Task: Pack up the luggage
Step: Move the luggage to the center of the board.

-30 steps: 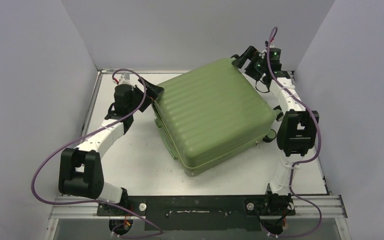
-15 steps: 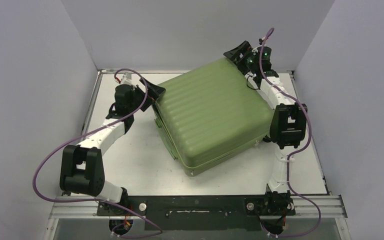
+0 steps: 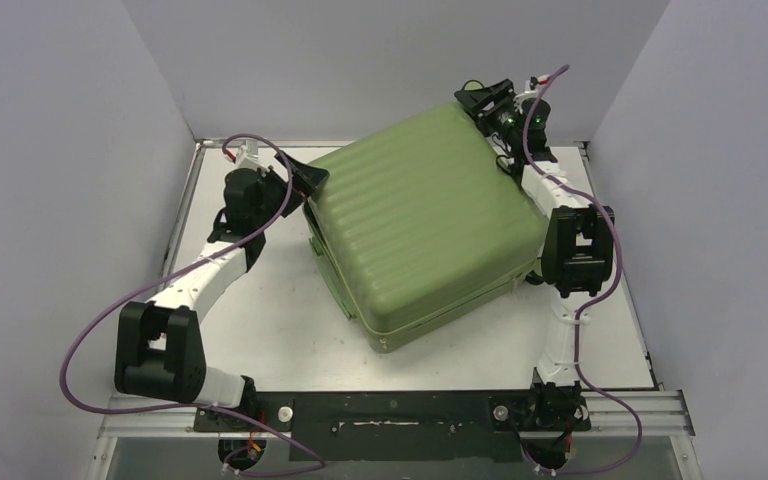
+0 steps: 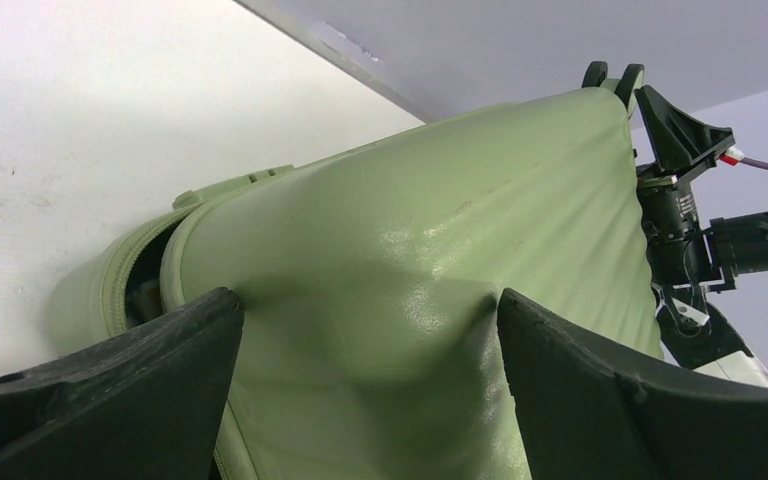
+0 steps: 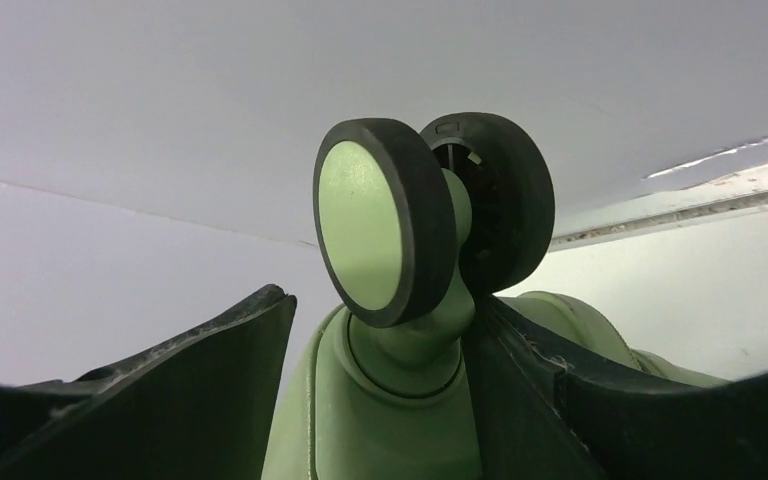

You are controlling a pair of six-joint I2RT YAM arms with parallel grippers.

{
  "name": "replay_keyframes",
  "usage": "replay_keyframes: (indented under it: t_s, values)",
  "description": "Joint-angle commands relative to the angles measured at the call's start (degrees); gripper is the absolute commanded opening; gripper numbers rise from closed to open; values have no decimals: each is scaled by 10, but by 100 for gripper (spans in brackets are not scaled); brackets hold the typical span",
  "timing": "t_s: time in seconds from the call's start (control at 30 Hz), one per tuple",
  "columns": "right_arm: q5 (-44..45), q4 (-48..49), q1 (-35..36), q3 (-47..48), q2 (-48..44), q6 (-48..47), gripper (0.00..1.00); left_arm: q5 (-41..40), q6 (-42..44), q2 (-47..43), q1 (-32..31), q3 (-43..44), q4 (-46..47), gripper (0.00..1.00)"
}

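The luggage [image 3: 425, 235] is not fully closed, seemingly unzipped — left pincer [image 4: 365, 310] is spread open at its corner; whether right pincer [image 5: 385, 305] grips the wheel [image 5: 360, 225] cannot be told.

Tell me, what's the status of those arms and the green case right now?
Left gripper open, straddling a corner of the luggage. Right gripper around a corner wheel, gap on one side. Case flat on the table, lid not fully down. Nothing blocking.

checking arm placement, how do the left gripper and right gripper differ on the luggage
The left gripper stands wide open across a corner of the luggage shell; the right gripper stands narrower around a wheel stem. The left gripper is at the luggage's left corner, the right gripper at its far corner. Both have part of the luggage between their fingers.
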Motion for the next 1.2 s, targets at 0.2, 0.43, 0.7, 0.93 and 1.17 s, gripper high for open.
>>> replay_keyframes:
  t_s: [0.2,0.43,0.7,0.93,1.17]
  values:
    - [-139,198,40,-21,-64,80,60,47,1,-100,-67,57,103,93]
    - [-140,189,40,-50,-73,71,60,-3,41,-169,-80,10,46,93]
    - [-127,141,33,-85,-68,36,65,-34,68,-204,-83,-56,7,93]
    - [-80,18,15,-88,-99,-49,80,-79,113,-239,-77,-77,-36,96]
    - [70,-134,-10,-52,-171,-166,90,-130,184,-291,-72,-68,-120,97]
